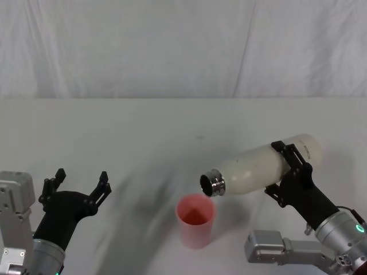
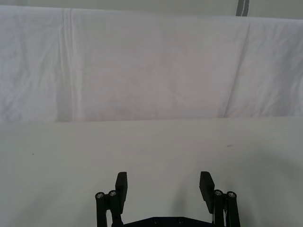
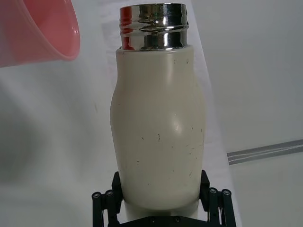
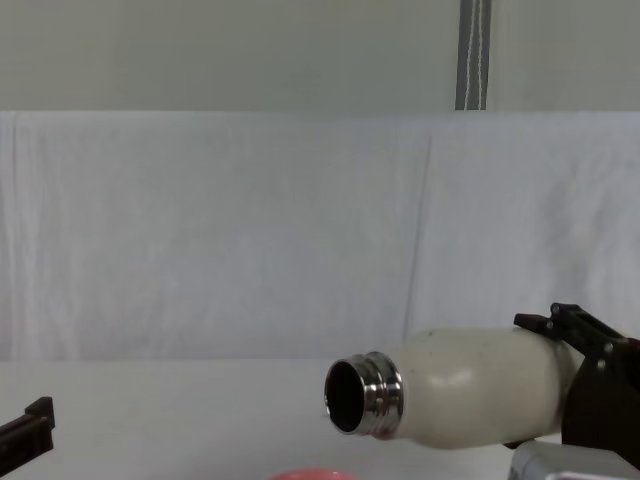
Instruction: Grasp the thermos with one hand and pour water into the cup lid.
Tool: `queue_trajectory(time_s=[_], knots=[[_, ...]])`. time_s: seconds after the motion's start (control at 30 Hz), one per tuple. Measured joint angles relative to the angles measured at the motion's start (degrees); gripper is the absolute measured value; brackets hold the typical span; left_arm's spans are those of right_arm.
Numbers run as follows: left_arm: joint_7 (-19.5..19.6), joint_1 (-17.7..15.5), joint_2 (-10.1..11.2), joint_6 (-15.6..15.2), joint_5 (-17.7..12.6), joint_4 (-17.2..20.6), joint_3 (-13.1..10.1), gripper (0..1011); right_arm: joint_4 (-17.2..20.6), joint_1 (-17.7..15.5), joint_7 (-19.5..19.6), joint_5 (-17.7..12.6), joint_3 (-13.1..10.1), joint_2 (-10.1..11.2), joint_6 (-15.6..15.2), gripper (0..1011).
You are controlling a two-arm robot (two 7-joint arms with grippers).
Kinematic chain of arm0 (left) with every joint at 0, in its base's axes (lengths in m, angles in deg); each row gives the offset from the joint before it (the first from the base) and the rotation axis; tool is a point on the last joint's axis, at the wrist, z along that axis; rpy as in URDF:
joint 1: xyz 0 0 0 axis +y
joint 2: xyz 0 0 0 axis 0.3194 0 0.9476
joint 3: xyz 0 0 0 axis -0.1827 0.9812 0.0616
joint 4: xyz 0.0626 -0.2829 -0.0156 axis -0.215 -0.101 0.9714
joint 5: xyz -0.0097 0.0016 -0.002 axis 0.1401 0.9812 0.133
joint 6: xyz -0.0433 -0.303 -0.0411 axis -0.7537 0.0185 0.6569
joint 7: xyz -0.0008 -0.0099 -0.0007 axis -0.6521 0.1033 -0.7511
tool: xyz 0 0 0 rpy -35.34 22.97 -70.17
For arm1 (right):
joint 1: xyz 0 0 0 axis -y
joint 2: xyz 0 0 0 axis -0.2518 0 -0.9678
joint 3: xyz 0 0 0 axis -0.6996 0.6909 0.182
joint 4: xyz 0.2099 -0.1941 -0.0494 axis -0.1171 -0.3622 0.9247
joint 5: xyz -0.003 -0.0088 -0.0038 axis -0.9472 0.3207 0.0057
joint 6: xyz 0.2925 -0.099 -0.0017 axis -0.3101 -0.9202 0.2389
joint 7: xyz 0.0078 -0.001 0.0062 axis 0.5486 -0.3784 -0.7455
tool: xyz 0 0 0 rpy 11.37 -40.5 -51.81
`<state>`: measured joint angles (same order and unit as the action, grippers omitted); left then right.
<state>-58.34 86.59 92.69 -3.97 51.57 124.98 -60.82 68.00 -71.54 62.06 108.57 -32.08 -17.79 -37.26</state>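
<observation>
The white table point(image 1: 143, 132) is the biggest thing here, and it has much free surface in front of the robot up to the far edge, where a white cloth backdrop point(image 1: 172, 46) hangs. The thermos point(image 1: 264, 165) is held in the air over the right part of the table, tipped almost flat, with its shiny steel neck pointing to the robot's left and a little down, the open mouth just above and beside the rim of the cup lid point(image 1: 196, 220). Its body is cream-white and matte with small dark specks. The right gripper point(image 1: 291, 166) has its fingers clamped on the thermos near the base. The cup lid is pink and stands upright on the table, mouth up, near the front edge. The left gripper point(image 1: 80, 184) hovers at the left, well apart from both, fingers spread wide with nothing between them.
</observation>
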Motion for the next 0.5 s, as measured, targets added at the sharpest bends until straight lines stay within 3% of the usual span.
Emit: queue_trajectory(time_s=[0.5], knots=[[0.00,0.00,0.00,0.00,0.00,0.00,0.00,1001,-0.30,1.08,0.33,0.77,0.85,0.52,-0.20,950]])
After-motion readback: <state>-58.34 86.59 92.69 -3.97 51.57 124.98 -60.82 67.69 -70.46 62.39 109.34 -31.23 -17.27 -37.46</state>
